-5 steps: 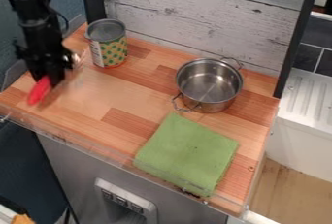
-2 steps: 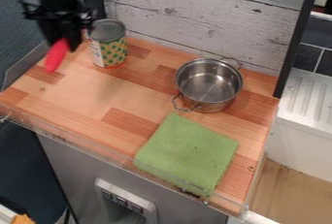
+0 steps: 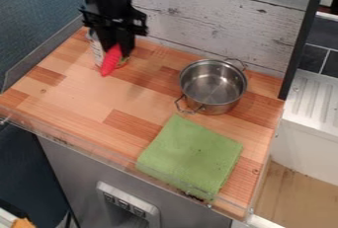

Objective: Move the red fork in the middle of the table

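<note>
the red fork (image 3: 111,60) is hanging aslant in the grip of the black gripper (image 3: 118,49), which is pinching it in front of the can (image 3: 97,51), toward the back left of the table (image 3: 135,106). so the picking up is looking done, while the carrying to the middle, the lowering and the letting go are remaining (the pot (image 3: 213,86) and green cloth (image 3: 191,155) are sitting right of that middle, leaving room, i'm guessing).

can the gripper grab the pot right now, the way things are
Probably not right away: the gripper already holds the red fork, which it would likely have to put down first. Otherwise the pot looks approachable, uncovered and with a handle at its near side.
</note>
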{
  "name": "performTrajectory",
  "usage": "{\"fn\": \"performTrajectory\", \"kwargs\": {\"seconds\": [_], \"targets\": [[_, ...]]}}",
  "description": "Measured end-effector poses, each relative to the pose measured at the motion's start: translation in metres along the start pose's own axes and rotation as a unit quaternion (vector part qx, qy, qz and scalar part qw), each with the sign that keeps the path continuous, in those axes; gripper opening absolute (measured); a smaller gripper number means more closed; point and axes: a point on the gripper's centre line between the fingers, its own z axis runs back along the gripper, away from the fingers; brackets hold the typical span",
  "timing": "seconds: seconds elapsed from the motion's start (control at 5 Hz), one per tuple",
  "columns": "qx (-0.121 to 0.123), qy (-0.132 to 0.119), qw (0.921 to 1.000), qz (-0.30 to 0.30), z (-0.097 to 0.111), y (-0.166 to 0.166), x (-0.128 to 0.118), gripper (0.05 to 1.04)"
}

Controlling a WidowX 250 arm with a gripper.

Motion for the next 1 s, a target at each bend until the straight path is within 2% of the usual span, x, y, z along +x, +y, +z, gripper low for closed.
{"fn": "performTrajectory", "kwargs": {"seconds": [0.2,0.4,0.8,1.0], "targets": [[-0.008,0.01,0.9997,-0.022,-0.017,-0.009,0.014,0.367],[-0.014,0.03,0.9985,-0.043,-0.035,-0.022,0.016,0.367],[-0.012,0.026,0.9976,-0.064,-0.04,-0.04,0.027,0.367],[-0.01,0.039,0.9968,-0.069,-0.051,-0.054,0.024,0.367]]}}
